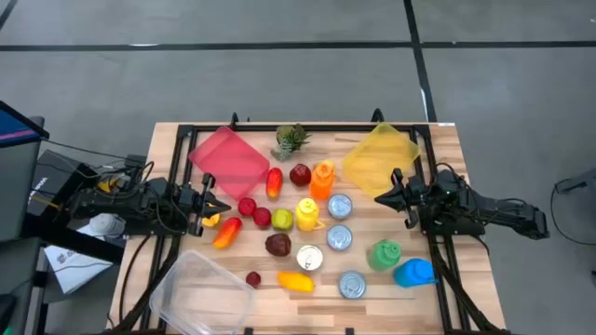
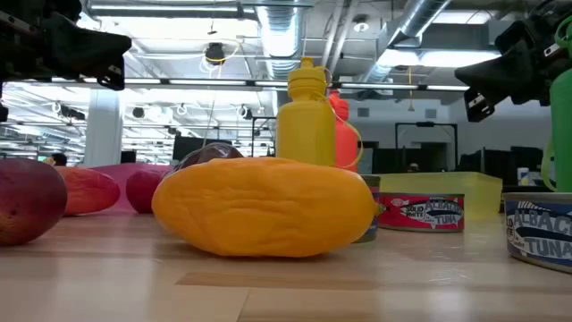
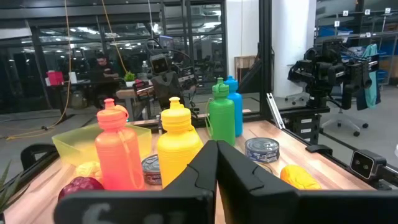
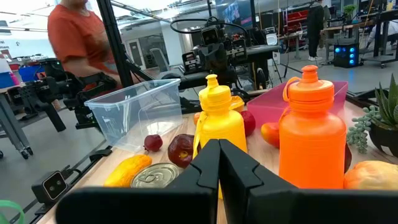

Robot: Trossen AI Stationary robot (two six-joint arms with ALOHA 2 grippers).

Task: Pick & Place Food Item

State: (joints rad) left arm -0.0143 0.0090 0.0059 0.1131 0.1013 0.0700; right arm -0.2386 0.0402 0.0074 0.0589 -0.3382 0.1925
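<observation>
Toy food lies in the middle of the table: an orange mango (image 1: 296,281) (image 2: 264,207), a red apple (image 1: 300,174), a green apple (image 1: 282,220), a red-orange pepper (image 1: 274,181) and several other red fruits. My left gripper (image 1: 216,207) (image 3: 216,162) hangs shut above the table's left side, pointing at the food. My right gripper (image 1: 380,197) (image 4: 219,163) hangs shut on the right side, facing it. Both show high above the tabletop in the low view, with nothing between their fingers.
Among the food stand orange (image 1: 322,179), yellow (image 1: 306,214), green (image 1: 383,253) and blue (image 1: 414,272) bottles and several cans (image 1: 339,238). A pink tray (image 1: 230,158), a yellow tray (image 1: 382,154) and a small plant (image 1: 291,140) are at the far edge, a clear tub (image 1: 200,293) near left.
</observation>
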